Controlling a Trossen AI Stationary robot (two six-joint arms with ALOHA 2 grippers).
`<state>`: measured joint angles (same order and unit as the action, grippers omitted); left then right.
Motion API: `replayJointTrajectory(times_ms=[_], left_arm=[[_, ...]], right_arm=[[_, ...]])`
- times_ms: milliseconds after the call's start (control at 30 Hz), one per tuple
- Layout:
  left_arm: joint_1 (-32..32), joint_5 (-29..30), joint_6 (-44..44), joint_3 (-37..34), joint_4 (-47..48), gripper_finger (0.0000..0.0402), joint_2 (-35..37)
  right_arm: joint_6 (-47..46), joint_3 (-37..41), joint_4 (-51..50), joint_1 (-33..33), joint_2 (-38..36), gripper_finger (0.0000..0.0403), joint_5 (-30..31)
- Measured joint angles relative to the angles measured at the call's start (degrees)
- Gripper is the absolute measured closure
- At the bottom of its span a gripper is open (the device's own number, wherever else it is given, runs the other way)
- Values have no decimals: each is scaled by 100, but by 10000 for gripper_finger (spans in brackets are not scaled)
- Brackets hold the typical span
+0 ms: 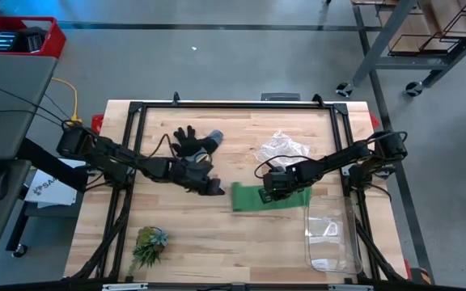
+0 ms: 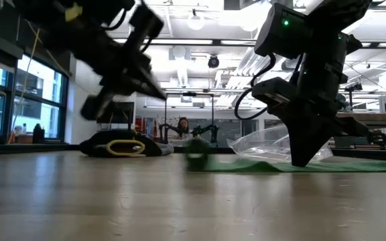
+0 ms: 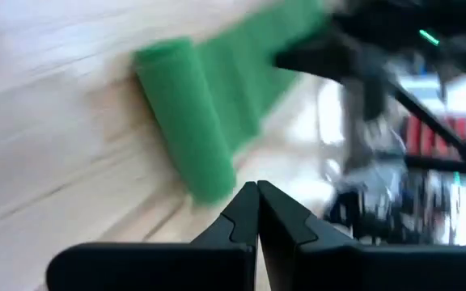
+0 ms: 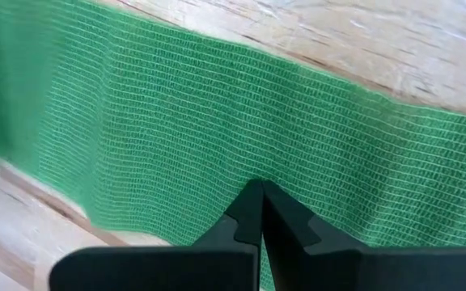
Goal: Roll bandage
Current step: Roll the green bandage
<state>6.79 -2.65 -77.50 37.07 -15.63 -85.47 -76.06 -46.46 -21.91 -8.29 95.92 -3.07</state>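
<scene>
The green bandage (image 1: 269, 197) lies flat on the wooden table as a strip. Its left end is rolled into a short roll (image 3: 186, 121), which also shows in the low view (image 2: 196, 151). My left gripper (image 1: 215, 187) is shut and empty. It stands just left of the rolled end and is raised off the table in the low view (image 2: 158, 90). My right gripper (image 1: 275, 189) is shut, with its tips down on the flat strip (image 4: 176, 121). My right gripper presses its shut fingertips (image 2: 301, 159) down on the flat part of the strip (image 4: 217, 190), about midway along it. The fingers come from above, slanting from the table's right. The strip lies flat on the table under them.
A black-and-grey glove (image 1: 194, 144) lies behind the left gripper. A crumpled clear plastic bag (image 1: 281, 149) lies behind the bandage. A clear container (image 1: 332, 238) sits at the near right and a green plant tuft (image 1: 149, 245) at the near left.
</scene>
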Motion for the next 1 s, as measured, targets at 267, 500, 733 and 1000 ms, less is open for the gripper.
replayJointTrajectory(times_ms=[267, 500, 733, 1000], left_arm=[[-121, -53, 517, 178, 601, 401, 419], [-121, 3, 753, 184, 1615, 401, 934], [-242, 413, 911, 186, 2339, 401, 1429], [-514, 383, 1190, 186, 2542, 401, 1499]], right_arm=[[3, 0, 0, 0, 2, 403, -15], [3, 7, -44, 0, -49, 403, -6], [-155, 26, -805, 0, -448, 403, 159], [-180, 24, -1236, 34, -1007, 403, 406]])
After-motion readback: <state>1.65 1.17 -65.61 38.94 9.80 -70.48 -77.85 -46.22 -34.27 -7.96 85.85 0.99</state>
